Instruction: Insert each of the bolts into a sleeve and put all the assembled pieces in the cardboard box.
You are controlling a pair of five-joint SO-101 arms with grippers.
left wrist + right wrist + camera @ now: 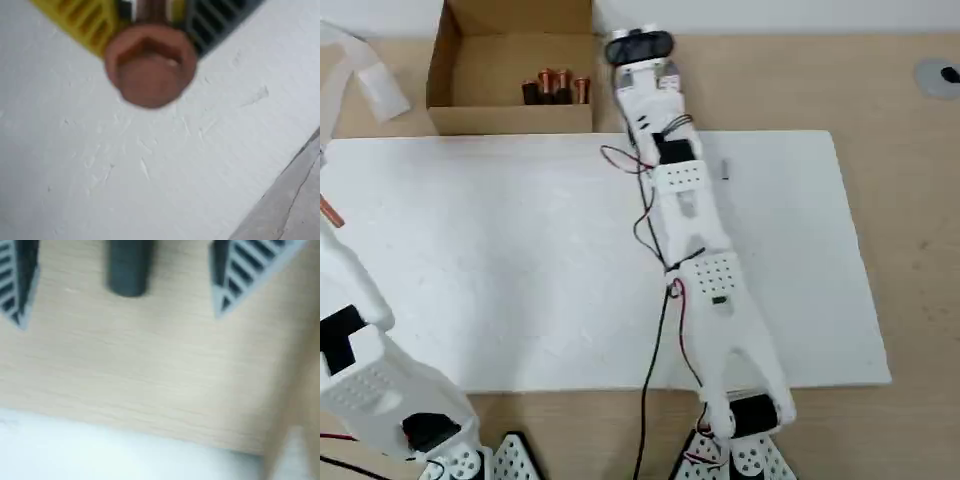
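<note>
Left gripper (150,11) clamps a copper bolt (150,65); right gripper (120,317) is open around a dark sleeve (129,267).
Bolt is held head-out over the white board (520,270) — cardboard box (440,70) at the far edge holds a row of assembled pieces (555,88). Just right of the box, the sleeve sits between the spread jaws, touching neither, over the wooden table (150,380).
</note>
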